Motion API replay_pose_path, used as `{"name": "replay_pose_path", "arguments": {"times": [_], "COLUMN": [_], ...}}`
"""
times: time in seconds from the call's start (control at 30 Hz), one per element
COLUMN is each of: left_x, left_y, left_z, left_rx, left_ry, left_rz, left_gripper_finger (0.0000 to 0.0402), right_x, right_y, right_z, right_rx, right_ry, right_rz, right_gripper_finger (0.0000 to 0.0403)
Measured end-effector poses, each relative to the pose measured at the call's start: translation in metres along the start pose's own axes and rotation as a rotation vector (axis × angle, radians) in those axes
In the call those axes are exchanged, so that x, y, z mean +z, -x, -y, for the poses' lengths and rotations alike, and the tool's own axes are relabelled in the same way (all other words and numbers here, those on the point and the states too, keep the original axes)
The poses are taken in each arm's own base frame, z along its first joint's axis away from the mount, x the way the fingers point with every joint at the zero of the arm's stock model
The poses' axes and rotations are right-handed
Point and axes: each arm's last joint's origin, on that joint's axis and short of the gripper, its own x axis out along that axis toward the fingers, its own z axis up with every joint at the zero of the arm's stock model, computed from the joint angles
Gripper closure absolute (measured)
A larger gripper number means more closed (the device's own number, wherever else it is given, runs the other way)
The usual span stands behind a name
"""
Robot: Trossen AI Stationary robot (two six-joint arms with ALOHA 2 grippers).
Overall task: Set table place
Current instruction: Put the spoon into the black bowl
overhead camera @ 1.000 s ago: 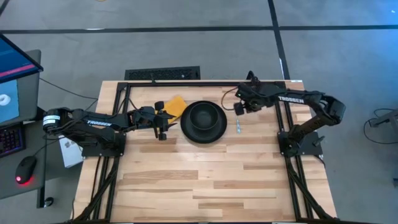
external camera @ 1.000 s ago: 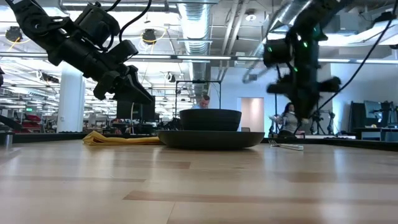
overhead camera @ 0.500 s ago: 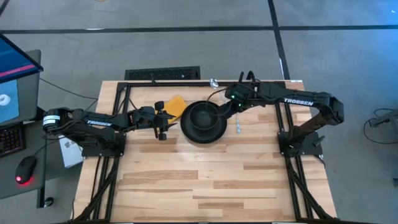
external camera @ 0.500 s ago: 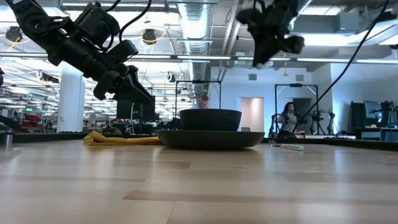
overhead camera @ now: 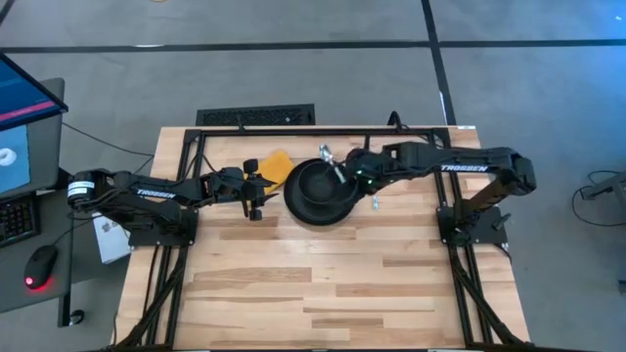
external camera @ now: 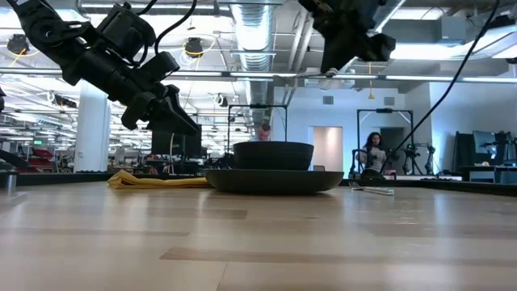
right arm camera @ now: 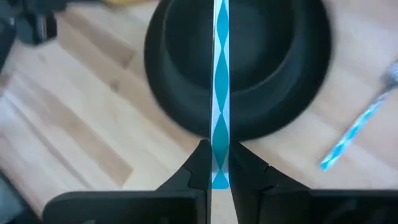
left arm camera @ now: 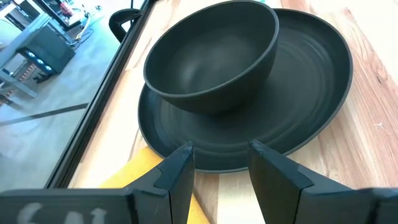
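Observation:
A black bowl (overhead camera: 321, 184) stands in a round black plate (overhead camera: 320, 209) at the table's far middle. A yellow-orange cloth (overhead camera: 277, 166) lies flat on the table to the left of the plate. One utensil (overhead camera: 375, 200) with a blue-and-white handle lies on the table right of the plate. My right gripper (overhead camera: 346, 176) is high above the bowl's right rim, shut on a second utensil (overhead camera: 331, 159). My left gripper (left arm camera: 217, 168) is open and empty, raised just left of the plate, above the cloth's near edge. My right gripper pinches the utensil's blue-and-white handle (right arm camera: 218, 163) between its two fingers, near the handle's free end. The utensil sticks out past the fingertips, in line with the fingers. The fingers come from the table's right, slanting down. The utensil is lifted clear, over the bowl.
A black frame rail (overhead camera: 323, 130) runs along the table's far edge behind the plate. Both arm bases stand at the table's left and right sides. The near half of the table (overhead camera: 323, 293) is bare planks.
My right gripper has risen from low beside the plate's right side and gone toward the table's left, carrying the utensil. It is now above the bowl. The utensil has swung round, and its silvery end now points to the far left.

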Motion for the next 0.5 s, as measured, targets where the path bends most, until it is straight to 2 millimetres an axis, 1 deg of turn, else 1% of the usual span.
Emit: {"name": "replay_pose_path", "arguments": {"times": [0.13,0.27,0.4,0.5], "left_x": [0.0,0.0,0.0,0.0], "left_y": [0.0,0.0,0.0,0.0], "left_z": [0.0,0.0,0.0,0.0], "left_rx": [-0.003,-0.004,-0.004,-0.005], "left_ry": [-0.002,-0.002,-0.002,-0.002], "left_rz": [0.001,0.002,0.002,0.002], "left_gripper_finger": [0.0262,0.0262,0.0262,0.0262], "right_x": [-0.002,0.001,0.007,0.013], "right_y": [-0.022,-0.041,-0.051,-0.051], "right_z": [-0.005,-0.005,0.0,0.006], "right_rx": [0.017,0.026,0.068,0.119], "right_ry": [-0.014,-0.069,-0.113,-0.16], "right_rz": [-0.124,-0.226,-0.313,-0.364], "right_gripper_finger": [0.0344,0.0344,0.0344,0.0344]}}
